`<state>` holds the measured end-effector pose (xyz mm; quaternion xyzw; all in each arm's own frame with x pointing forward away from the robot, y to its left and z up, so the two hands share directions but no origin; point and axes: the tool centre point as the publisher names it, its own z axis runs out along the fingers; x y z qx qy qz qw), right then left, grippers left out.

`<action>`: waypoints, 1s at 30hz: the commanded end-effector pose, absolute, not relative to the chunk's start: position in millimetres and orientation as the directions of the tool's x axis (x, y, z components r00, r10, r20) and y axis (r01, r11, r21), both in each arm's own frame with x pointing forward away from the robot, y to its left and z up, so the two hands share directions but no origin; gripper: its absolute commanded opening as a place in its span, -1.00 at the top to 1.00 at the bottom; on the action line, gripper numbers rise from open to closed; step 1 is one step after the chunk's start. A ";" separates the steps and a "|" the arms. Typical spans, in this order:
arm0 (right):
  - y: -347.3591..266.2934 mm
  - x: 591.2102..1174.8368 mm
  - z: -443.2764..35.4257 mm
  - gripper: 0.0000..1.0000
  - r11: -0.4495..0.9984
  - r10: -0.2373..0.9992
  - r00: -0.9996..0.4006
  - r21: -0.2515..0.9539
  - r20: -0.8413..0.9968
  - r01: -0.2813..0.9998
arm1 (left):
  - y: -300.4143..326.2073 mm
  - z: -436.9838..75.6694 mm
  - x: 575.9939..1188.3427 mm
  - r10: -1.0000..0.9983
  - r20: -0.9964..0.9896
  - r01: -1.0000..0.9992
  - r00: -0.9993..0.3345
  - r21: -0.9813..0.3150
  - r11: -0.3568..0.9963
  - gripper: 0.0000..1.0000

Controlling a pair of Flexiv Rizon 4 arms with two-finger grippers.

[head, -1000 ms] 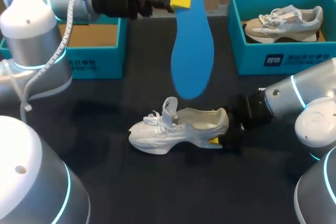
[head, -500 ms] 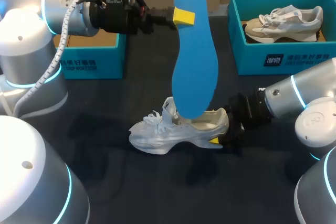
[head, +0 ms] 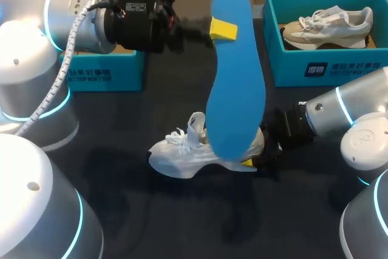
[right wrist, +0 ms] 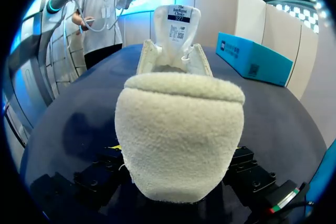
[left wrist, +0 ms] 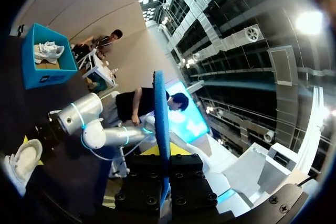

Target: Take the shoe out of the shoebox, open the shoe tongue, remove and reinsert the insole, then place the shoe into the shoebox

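A white shoe [head: 179, 151] lies on the dark table [head: 121, 198], toe pointing left, its tongue [right wrist: 176, 30] pulled upright. My right gripper [head: 257, 153] holds the shoe's fleecy heel [right wrist: 178, 129], one finger on each side. My left gripper [head: 212, 28] is shut on the heel end of a blue insole [head: 236, 95]. The insole is held about level, toe toward the front, and its tip covers the shoe's opening in the head view. Between the left gripper's [left wrist: 164, 182] fingers the insole [left wrist: 161, 124] shows edge-on.
A teal shoebox [head: 103, 68] stands at the back left behind my left arm. A second teal shoebox [head: 321, 68] at the back right holds a beige and white shoe [head: 327, 25].
My left arm has carried the insole to the right and toward the front, so its toe now overlaps the shoe's opening. The right arm and the shoe have stayed still.
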<state>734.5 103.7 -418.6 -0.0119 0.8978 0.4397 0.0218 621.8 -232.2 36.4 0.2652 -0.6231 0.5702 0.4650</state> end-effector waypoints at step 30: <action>104.9 734.1 -418.5 1.00 0.615 -0.001 -0.999 0.787 -0.051 -0.041 | -226.1 34.2 604.0 0.225 0.884 -0.860 -0.411 -0.457 0.225 1.00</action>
